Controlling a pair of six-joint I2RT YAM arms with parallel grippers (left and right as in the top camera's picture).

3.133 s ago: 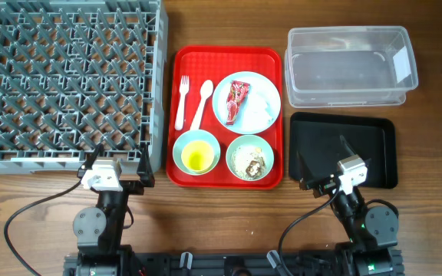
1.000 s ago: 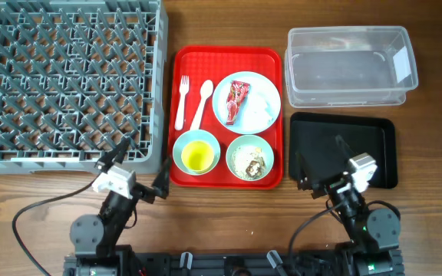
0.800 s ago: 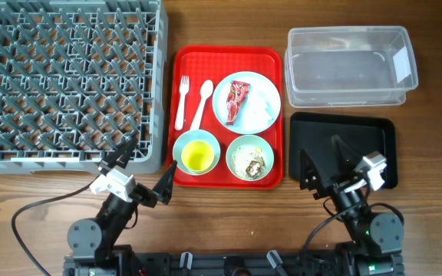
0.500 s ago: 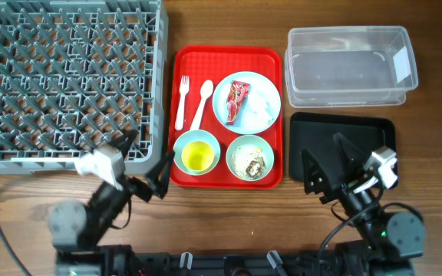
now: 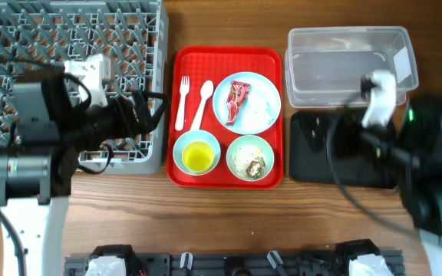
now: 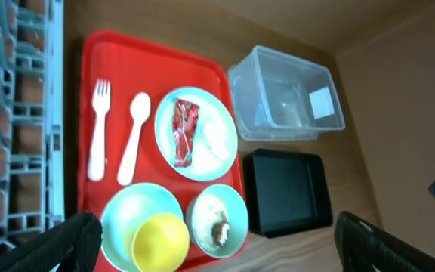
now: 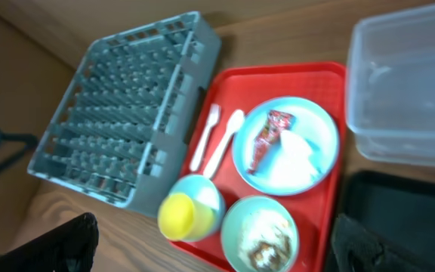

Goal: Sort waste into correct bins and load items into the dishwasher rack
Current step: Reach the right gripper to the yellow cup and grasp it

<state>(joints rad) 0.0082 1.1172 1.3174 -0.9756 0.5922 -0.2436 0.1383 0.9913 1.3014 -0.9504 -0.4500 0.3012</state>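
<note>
red wrapper (image 5: 237, 98) — on blue plate (image 5: 221, 104)

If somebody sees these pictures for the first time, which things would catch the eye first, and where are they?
The bright red tray in the middle of the table stands out first, carrying a plate with a red wrapper and a bowl holding a yellow round thing. In the overhead view, the big grey rack is to its left. On its right are a clear tub and, nearer the robot, a black tray.
</note>
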